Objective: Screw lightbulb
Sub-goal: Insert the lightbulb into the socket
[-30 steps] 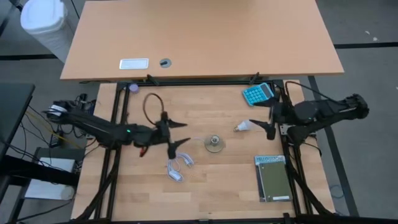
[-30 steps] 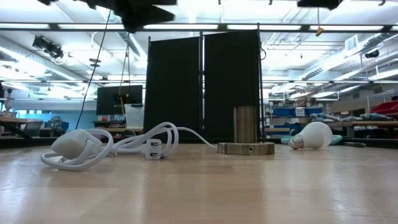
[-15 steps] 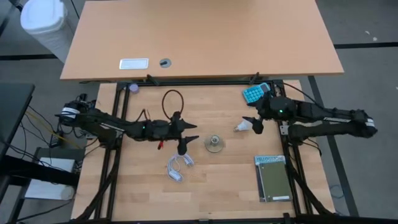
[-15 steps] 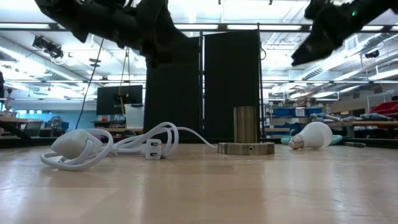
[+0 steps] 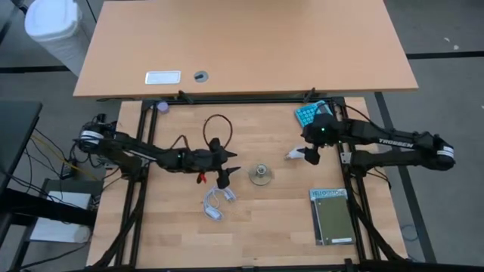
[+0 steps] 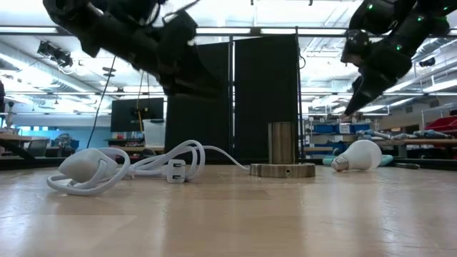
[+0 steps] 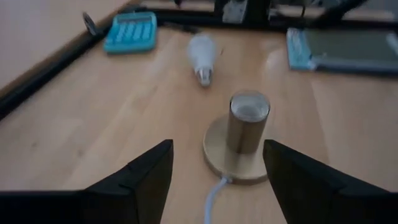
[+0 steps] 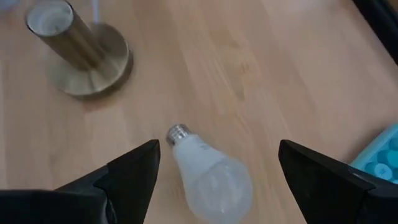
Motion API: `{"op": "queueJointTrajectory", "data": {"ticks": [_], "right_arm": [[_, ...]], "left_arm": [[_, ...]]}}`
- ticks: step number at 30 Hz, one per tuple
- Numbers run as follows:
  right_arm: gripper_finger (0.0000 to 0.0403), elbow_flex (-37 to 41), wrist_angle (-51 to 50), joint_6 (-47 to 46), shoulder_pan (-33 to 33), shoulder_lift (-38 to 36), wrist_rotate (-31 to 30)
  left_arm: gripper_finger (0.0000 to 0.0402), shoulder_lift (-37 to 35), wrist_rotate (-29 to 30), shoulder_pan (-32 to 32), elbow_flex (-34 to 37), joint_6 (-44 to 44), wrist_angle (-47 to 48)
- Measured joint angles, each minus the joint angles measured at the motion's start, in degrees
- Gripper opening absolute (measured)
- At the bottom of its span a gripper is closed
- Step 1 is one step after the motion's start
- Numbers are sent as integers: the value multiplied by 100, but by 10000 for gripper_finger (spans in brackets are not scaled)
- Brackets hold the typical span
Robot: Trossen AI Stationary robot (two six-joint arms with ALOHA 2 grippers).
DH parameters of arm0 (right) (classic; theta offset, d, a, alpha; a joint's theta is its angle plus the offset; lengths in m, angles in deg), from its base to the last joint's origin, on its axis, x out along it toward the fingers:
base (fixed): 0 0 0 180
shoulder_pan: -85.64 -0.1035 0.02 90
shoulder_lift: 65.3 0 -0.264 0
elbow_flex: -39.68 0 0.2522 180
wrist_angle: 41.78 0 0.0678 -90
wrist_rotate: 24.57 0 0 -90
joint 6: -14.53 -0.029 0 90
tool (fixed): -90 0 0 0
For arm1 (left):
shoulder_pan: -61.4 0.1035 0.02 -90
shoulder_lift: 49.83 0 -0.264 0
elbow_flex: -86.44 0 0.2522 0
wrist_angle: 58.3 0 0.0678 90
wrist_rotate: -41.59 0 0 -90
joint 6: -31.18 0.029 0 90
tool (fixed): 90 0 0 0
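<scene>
My hands hang over the table.
My right gripper (image 8: 214, 168), fingers apart, is above the bulb (image 8: 211, 177); my left gripper (image 7: 217, 171), maybe half open, faces the socket (image 7: 244, 146).

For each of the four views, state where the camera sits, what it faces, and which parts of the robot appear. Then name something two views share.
High view: above the table, looking straight down; both arms show, left gripper and right gripper.
Low view: table-top height, looking across at the socket; arms enter from above.
Left wrist view: on the left arm, facing the socket; its open fingers show.
Right wrist view: on the right arm, above the lightbulb; open fingers show.
Shared: both wrist views show the lightbulb and the socket.
</scene>
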Motion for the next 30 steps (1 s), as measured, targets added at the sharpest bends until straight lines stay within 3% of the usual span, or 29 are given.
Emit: {"op": "queueJointTrajectory", "data": {"ticks": [7,14,25,30], "right_arm": [[330,-71,-148,532,-4,458,35],[330,-211,-291,636,-53,994,112],[329,-1020,-584,-567,-369,1263,-350],[327,-1348,-1067,-590,-596,1392,-395]], "left_arm": [[297,714,-399,-27,-2,-32,-779],[316,1103,-407,-114,-4,-18,-1194],[317,1203,-578,-125,-27,408,-1327],[317,1203,-758,-127,-257,568,-894]]}}
